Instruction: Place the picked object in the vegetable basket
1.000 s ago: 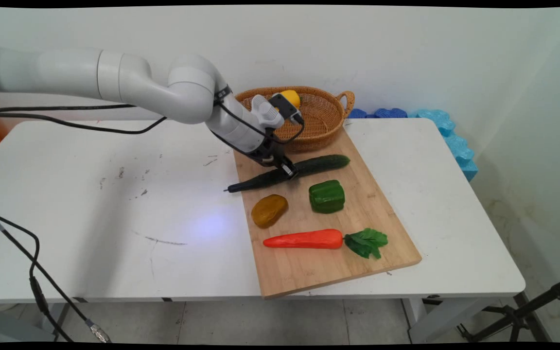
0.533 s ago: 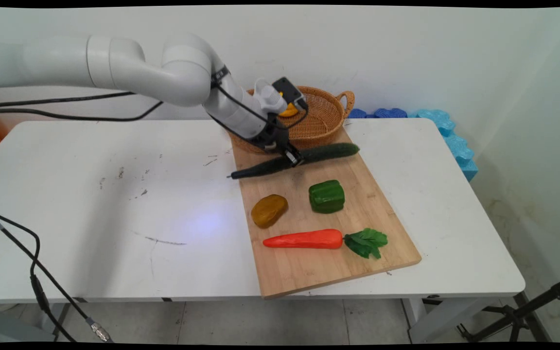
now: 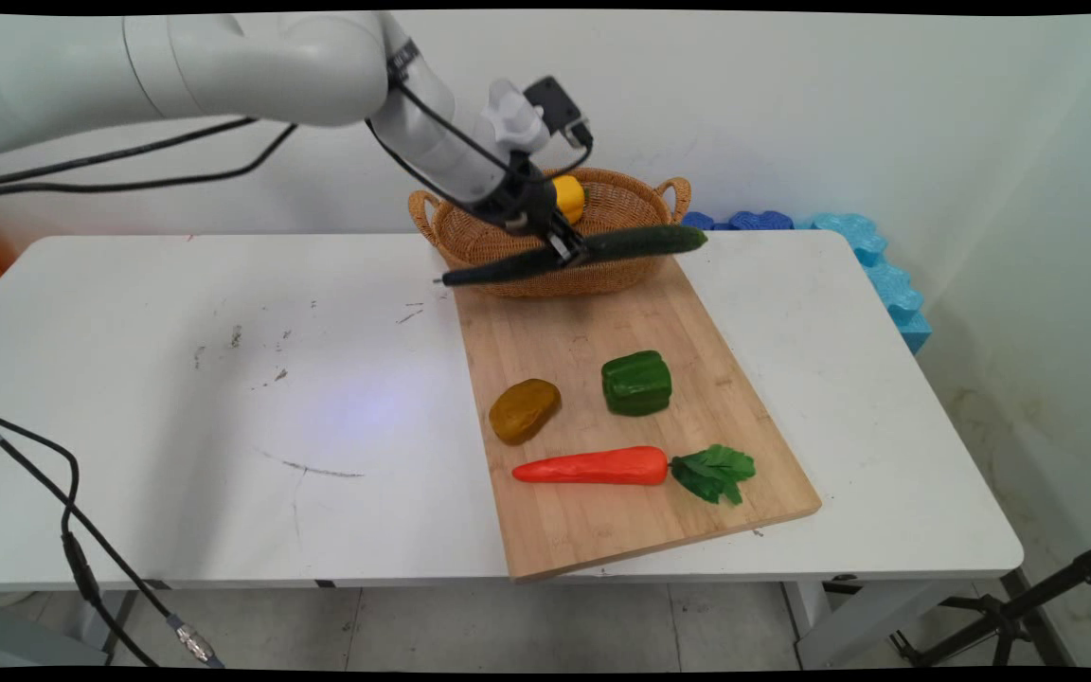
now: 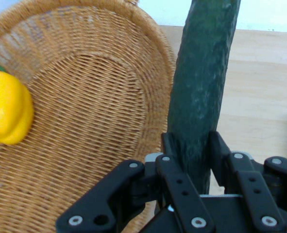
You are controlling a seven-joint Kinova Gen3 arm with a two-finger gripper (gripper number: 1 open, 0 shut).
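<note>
My gripper (image 3: 572,248) (image 4: 189,145) is shut on a long dark green cucumber (image 3: 645,241) (image 4: 204,82), gripped near its middle. The cucumber hangs level in the air over the front rim of a wicker basket (image 3: 621,213) (image 4: 85,107), above the far end of the wooden cutting board (image 3: 583,332) (image 4: 264,92). A yellow pepper (image 3: 566,197) (image 4: 7,109) lies inside the basket, behind the gripper.
On the board lie a green pepper (image 3: 636,383), a brownish potato (image 3: 524,410) and an orange carrot (image 3: 602,466) with green leaves. Blue foam blocks (image 3: 863,251) line the wall at the table's far right. Black cables (image 3: 72,549) hang at the lower left.
The gripper has lifted the cucumber off the cutting board and carried it up and back, from the board's far end to above the basket's front rim.
</note>
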